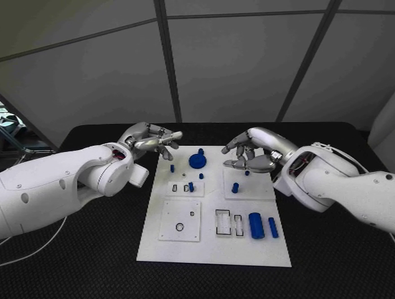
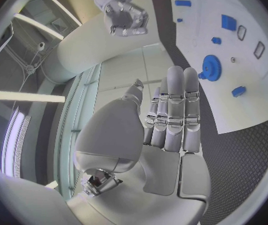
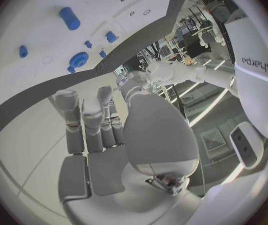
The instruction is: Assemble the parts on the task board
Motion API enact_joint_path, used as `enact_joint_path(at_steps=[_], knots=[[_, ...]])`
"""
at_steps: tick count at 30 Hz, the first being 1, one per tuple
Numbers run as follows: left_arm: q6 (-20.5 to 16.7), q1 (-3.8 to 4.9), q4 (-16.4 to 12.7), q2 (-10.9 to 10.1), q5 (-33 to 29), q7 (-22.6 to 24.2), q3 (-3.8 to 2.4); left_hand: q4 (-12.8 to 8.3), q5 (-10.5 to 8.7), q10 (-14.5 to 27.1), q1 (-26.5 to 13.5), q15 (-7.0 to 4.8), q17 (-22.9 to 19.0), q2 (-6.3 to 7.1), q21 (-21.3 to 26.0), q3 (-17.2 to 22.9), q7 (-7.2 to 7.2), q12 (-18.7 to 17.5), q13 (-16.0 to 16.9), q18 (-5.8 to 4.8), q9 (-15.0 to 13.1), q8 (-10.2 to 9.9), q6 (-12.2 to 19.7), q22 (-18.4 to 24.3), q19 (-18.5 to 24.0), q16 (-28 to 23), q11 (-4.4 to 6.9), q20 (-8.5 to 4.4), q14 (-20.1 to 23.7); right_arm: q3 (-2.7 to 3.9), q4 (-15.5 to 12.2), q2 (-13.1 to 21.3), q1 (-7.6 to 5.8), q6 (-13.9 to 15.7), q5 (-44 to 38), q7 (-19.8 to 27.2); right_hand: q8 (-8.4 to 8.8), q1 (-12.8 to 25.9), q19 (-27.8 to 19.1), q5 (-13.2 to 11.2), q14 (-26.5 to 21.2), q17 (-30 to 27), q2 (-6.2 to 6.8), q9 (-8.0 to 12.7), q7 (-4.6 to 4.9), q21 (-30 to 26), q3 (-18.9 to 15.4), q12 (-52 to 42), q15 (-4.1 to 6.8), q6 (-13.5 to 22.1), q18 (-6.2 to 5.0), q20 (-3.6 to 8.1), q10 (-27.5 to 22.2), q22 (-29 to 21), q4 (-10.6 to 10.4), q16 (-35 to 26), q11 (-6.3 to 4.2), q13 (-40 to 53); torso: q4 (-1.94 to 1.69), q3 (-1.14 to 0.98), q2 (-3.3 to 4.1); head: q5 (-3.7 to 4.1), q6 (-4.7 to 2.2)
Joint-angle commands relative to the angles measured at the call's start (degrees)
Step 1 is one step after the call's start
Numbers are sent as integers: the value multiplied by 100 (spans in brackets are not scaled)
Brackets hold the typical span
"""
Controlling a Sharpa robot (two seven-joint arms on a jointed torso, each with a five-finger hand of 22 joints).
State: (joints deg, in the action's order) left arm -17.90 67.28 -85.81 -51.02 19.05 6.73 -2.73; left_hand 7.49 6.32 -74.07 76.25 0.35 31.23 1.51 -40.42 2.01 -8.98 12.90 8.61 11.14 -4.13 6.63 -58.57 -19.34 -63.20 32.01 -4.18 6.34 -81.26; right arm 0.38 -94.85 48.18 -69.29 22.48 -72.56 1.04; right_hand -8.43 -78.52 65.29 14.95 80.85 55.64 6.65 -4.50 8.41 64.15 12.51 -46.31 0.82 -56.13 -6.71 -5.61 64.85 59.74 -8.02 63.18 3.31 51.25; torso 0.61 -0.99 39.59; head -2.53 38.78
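Left hand [image 2: 171, 120] empty, fingers straight; task board [image 1: 217, 205] far edge partly hidden.

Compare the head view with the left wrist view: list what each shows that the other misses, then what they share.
Head view alone: the two blue cylinders lying at the task board's near right, and the ring outline on its near left plate.

Left wrist view alone: the left robot hand's palm side, fingers straight and together, holding nothing.

Both: the blue gear, the white task board, and the right robot hand, empty with fingers apart.
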Motion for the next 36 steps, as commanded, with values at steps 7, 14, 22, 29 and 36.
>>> enact_joint_path(at_steps=[7,14,22,29,36], knots=[[1816,199,69,116,2661,-2393,-3,504,-14,-24,-268,-251,1693,-87,-2679,-299,271,2979,2730,-472,-307,424,-210,-3225,-1033,1603,261,-210,-74,9,302,329,-169,-232,1998,995,37,-67,-14,16,25,-474,-30,47,-7,-356,7,159,24,-39,-133,24,20,-328,73,-564,-14,-230,33,-31,-178,-24,21],[2169,438,229,473,3371,-3220,270,877,-19,-423,-476,-336,1997,-147,-3821,-694,397,5842,5801,-704,-924,1185,-170,-4933,-1608,1724,341,-276,-94,10,516,309,-191,-152,2120,990,62,-38,-2,134,57,-493,-32,53,1,-453,-4,180,20,-23,-139,22,2,-401,61,-647,-7,-278,17,-44,-233,-16,43],[2300,591,363,811,3613,-3621,530,896,-41,-464,-705,-361,2074,-216,-4227,-1108,451,6165,6187,-828,-1626,1914,183,-5658,-1961,1679,396,-319,-107,9,658,246,-193,-185,2071,951,66,-30,39,173,84,-467,-43,53,-1,-441,-4,158,23,-23,-133,23,22,-380,55,-641,-10,-273,20,-47,-230,-64,63],[2416,622,453,997,3666,-3769,596,896,-34,-409,-667,-363,2099,-287,-4317,-1182,455,6117,6149,-860,-1845,2101,349,-5832,-2077,1660,394,-333,-112,9,729,214,-194,-216,2040,903,74,-38,78,300,120,-458,-49,52,-2,-467,6,150,28,-27,-131,29,30,-392,59,-670,-13,-291,17,-48,-221,-85,96],[2530,634,531,1124,3676,-3901,640,897,-34,-414,-659,-364,2100,-308,-4348,-1196,455,6126,6164,-873,-1888,2137,381,-5894,-2113,1652,394,-336,-113,9,764,195,-194,-252,1986,851,75,-36,78,305,121,-461,-48,52,-2,-470,5,153,28,-26,-132,29,28,-395,59,-675,-13,-294,22,-44,-212,-106,135]])
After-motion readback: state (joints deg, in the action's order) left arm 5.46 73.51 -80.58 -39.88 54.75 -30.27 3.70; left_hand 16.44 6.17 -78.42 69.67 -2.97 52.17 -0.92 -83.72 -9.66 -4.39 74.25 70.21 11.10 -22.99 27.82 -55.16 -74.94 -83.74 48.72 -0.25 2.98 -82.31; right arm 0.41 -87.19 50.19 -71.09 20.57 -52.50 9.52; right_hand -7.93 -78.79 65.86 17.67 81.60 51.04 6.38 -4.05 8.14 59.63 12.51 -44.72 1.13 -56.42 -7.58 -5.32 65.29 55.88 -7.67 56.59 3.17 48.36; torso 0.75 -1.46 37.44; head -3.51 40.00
